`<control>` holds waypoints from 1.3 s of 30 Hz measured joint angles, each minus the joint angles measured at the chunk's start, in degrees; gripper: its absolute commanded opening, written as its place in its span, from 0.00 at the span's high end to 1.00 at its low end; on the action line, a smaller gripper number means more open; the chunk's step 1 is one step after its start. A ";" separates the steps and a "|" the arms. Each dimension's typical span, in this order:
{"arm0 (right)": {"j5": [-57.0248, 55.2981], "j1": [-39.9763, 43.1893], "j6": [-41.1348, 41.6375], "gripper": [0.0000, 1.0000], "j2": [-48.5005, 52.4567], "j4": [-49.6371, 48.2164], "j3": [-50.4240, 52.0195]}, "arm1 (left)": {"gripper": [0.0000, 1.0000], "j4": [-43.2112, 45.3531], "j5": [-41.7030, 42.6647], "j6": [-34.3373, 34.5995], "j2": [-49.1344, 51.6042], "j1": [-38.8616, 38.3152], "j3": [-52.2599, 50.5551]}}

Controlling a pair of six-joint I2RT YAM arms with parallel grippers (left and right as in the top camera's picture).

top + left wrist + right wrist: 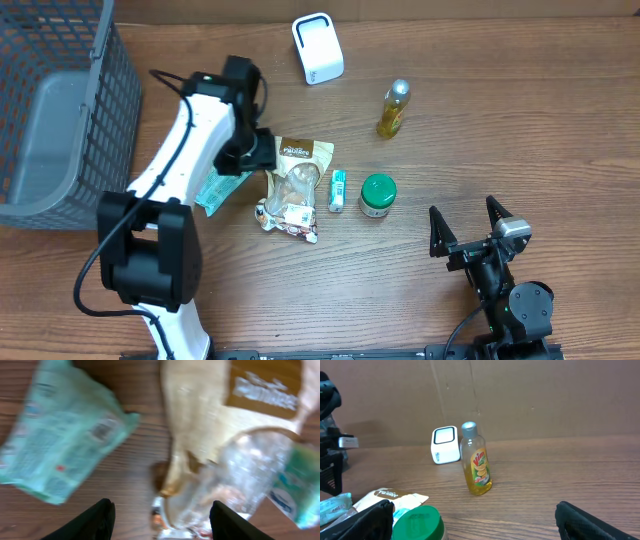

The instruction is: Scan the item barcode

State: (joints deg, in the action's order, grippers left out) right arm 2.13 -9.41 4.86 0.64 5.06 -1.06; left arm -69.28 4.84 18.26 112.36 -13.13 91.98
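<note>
Overhead, left arm (185,140) stretched up from lower left, wrist bent back, left gripper (264,153) spread beside snack pouch (297,180) mid-frame, right gripper (465,226) splayed lower right, left wrist, pouch right, teal packet (55,440) upper left, right wrist, scanner (444,445) centre-left

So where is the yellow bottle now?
Overhead view, right of centre: the yellow bottle stands right of the white box and behind the green jar.

The pouch (210,455) is being framed just ahead between the fingers (100,520) of the left gripper (159,512), the packet (60,435) lying outside one finger. Between the fingers (365,520) of the right gripper (475,520) the bottle (477,465) is being framed, scanner (444,445) behind it, jar (417,522) beside one finger.
</note>
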 measured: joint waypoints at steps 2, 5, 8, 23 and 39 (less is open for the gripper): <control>0.02 0.00 0.00 0.00 0.00 0.00 0.00 | 0.37 0.02 0.63 0.00 0.00 -1.66 -0.13; 0.02 0.00 0.00 0.00 0.00 0.02 0.00 | 0.41 0.02 1.05 0.15 0.00 -3.67 -0.87; 0.00 0.00 0.00 0.00 -0.02 0.00 0.00 | 0.41 0.02 1.25 1.31 0.00 -5.22 -1.40; 0.02 0.00 0.00 0.00 -0.02 0.02 0.00 | 0.47 1.62 1.62 7.63 0.04 -8.33 -3.15; 0.00 0.02 0.00 0.00 0.00 0.04 0.00 | 0.46 4.59 -2.56 10.34 0.04 -11.56 -4.20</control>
State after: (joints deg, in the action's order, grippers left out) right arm 2.13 -9.39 4.86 0.64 5.10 -1.06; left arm -64.69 2.28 28.60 112.40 -24.69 87.79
